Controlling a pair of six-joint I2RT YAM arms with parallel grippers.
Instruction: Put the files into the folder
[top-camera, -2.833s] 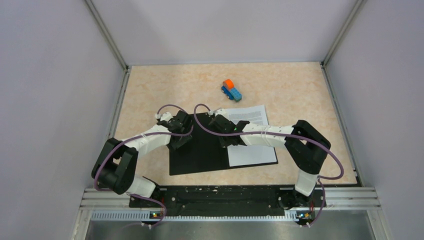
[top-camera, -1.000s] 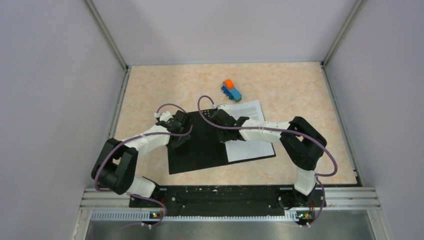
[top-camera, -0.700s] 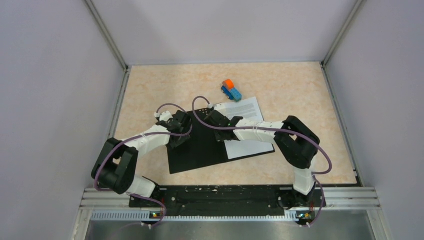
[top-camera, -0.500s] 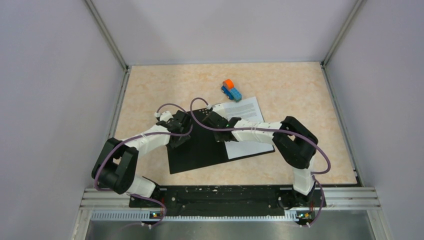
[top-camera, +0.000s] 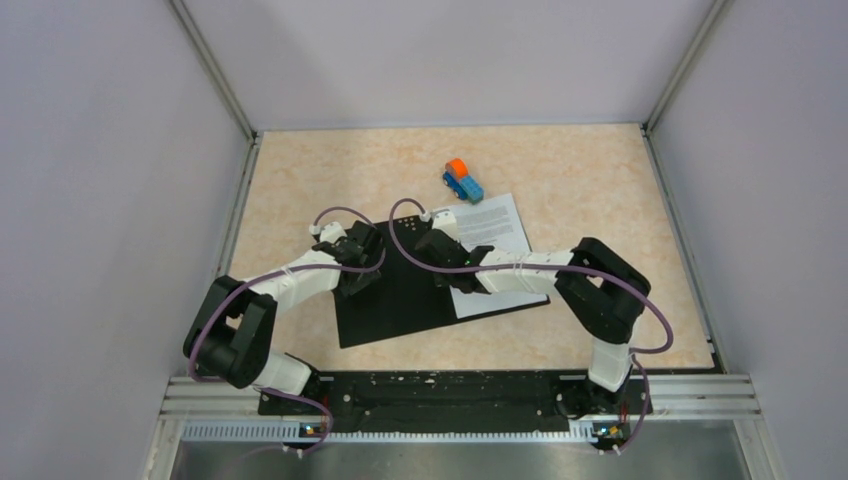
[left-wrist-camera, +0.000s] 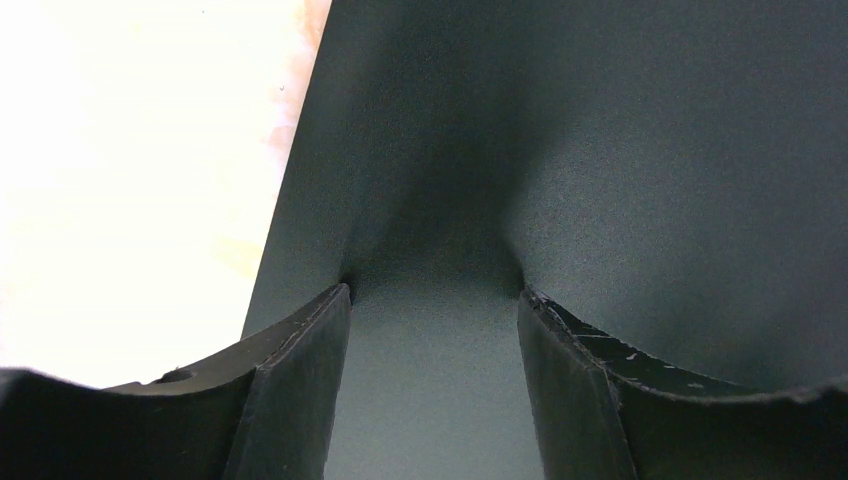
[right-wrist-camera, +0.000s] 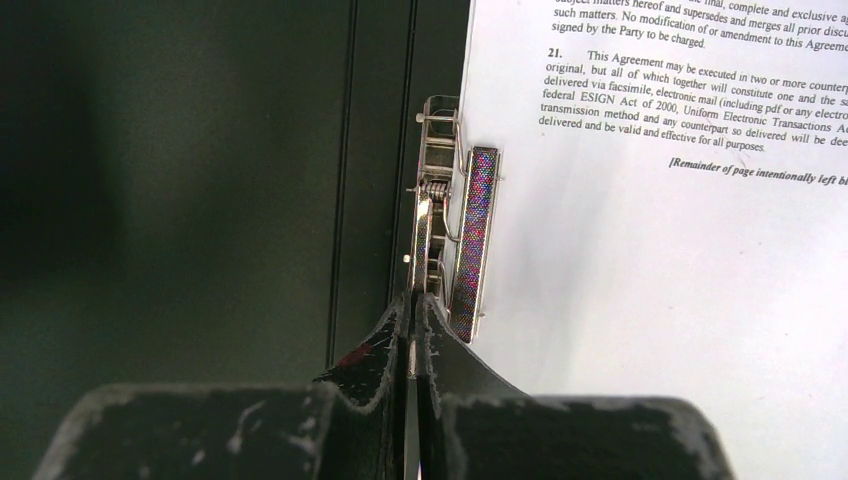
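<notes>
Pins open folder (top-camera: 395, 310) flat with spread left end effector (left-wrist-camera: 433, 295). Noses metal clip (right-wrist-camera: 448, 225) with right end effector (right-wrist-camera: 411, 305), pressed together, empty. Leaves files (right-wrist-camera: 650, 300) on folder's right half, edge at clip. Likely clipping step; next calls for seating that edge under the clip.

White arm links (top-camera: 305, 282), black joints (top-camera: 600, 290), looping purple cables (top-camera: 340, 211), and scuffed black pincer fingers (right-wrist-camera: 372, 372).

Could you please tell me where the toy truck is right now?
In the top view, the toy truck stands on the far half of the table, slightly right of centre, just beyond the far edge of the files.
</notes>
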